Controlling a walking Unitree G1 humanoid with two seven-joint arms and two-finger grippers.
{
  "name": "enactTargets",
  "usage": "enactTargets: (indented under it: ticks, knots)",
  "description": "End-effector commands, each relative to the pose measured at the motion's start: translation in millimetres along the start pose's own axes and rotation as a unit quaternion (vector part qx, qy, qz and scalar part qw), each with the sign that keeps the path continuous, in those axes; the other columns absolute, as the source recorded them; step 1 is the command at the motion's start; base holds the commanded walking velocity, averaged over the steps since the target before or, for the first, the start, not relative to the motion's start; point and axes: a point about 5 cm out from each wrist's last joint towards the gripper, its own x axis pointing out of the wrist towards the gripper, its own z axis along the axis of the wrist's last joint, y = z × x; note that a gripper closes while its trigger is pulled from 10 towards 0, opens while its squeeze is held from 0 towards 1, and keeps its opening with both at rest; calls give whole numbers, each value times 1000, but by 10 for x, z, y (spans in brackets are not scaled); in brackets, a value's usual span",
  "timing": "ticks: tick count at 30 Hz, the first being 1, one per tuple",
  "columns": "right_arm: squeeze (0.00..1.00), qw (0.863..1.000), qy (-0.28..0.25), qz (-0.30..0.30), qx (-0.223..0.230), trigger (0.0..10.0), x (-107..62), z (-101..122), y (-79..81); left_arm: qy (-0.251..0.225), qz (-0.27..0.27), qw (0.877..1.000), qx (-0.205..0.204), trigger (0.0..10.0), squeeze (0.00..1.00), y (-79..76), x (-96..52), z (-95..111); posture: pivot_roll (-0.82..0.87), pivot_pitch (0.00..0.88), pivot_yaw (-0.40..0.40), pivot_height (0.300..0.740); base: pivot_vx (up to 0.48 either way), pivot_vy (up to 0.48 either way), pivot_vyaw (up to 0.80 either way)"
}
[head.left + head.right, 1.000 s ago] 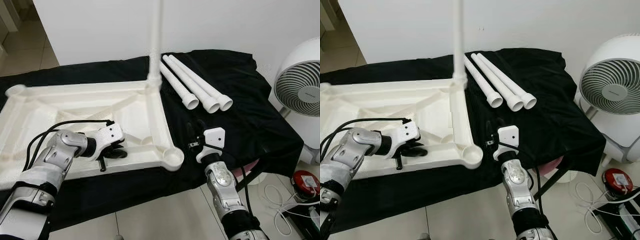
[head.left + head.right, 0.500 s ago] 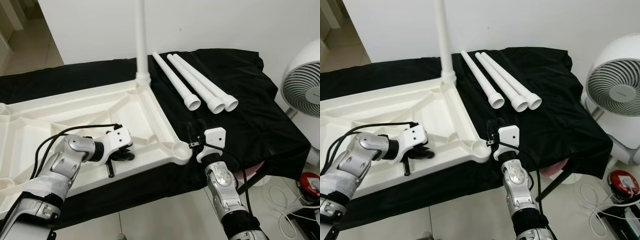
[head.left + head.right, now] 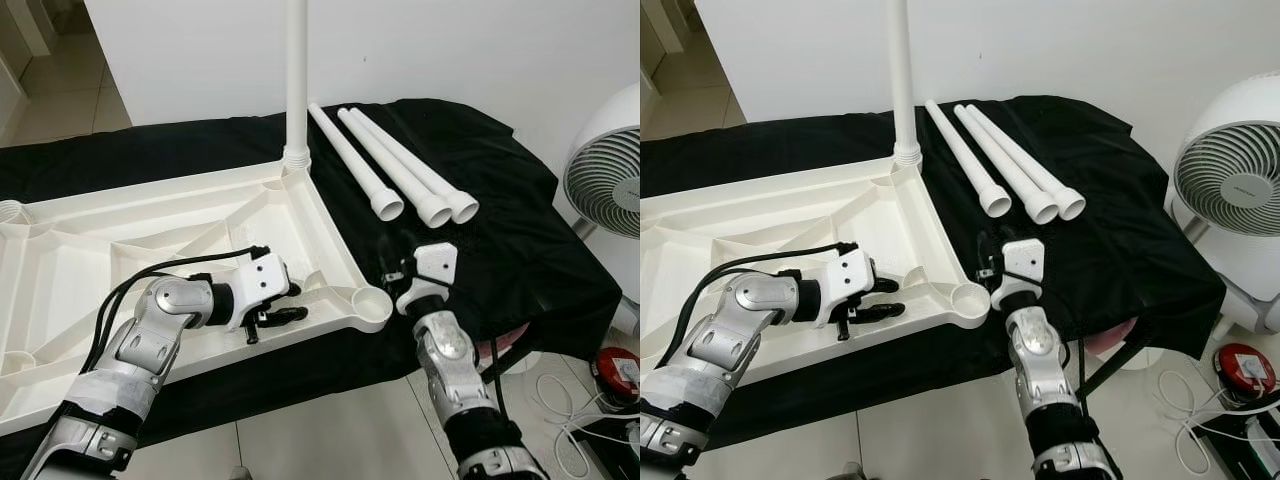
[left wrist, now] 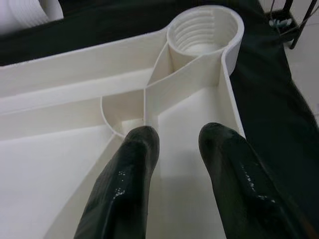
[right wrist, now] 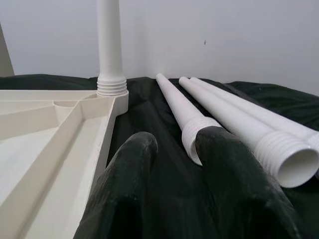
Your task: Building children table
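My left claw (image 3: pixel 278 312) apart over the tabletop (image 3: pixel 120 240) near its socket (image 3: pixel 372 301), my right claw (image 5: pixel 174 164) apart facing three legs (image 3: pixel 400 180)

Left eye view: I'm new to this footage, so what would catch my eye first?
An upturned white tabletop lies on a black cloth, with one leg standing screwed into its far corner. Three loose legs lie side by side to its right. The left gripper hovers open near the empty near-corner socket.
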Motion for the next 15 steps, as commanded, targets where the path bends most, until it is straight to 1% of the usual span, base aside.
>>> enactTargets:
  ticks: [1, 2, 3, 4, 7, 9, 11, 12, 14, 15]
  knots:
    - [0, 1000, 4, -15, -4, 10000, 67, 27, -80, -31, 29, 999, -11, 10000, 0, 133, -41, 136, 10, 1, -12, 740, 0, 0, 0]
    - [0, 1000, 1, -19, -8, 10000, 113, 65, -117, -52, 44, 997, -25, 10000, 0, 194, -42, 201, 2, 0, -12, 740, 0, 0, 0]
    - [0, 999, -2, -29, -15, 10000, 187, 113, -185, -80, 86, 992, -51, 10000, 0, 314, -38, 285, -6, 0, -10, 740, 0, 0, 0]
    - [0, 999, -2, -29, -15, 10000, 187, 113, -185, -80, 86, 992, -51, 10000, 0, 314, -38, 285, -6, 0, -10, 740, 0, 0, 0]
    - [0, 999, -4, -43, -24, 10000, 285, 172, -270, -98, 146, 980, -95, 10000, 0, 454, -20, 326, -9, 4, -11, 740, 0, 0, 0]
    - [0, 999, -4, -45, -25, 10000, 298, 183, -280, -100, 153, 978, -102, 10000, 0, 465, -16, 328, -9, 4, -11, 740, 0, 0, 0]
    - [0, 998, 4, -59, -8, 10000, 378, 202, -328, -100, 191, 971, -108, 10000, 0, 483, 18, 325, -14, 6, -8, 740, 0, 0, 0]
    - [0, 998, 4, -59, -8, 10000, 378, 202, -328, -100, 191, 971, -108, 10000, 0, 483, 18, 325, -14, 6, -8, 740, 0, 0, 0]
    - [0, 997, 10, -74, 21, 10000, 443, 203, -352, -114, 227, 960, -121, 10000, 0, 477, 59, 358, -10, 19, -6, 740, 0, 0, 0]
    - [0, 997, 10, -74, 21, 10000, 443, 203, -352, -114, 227, 960, -121, 10000, 0, 477, 59, 358, -10, 19, -6, 740, 0, 0, 0]
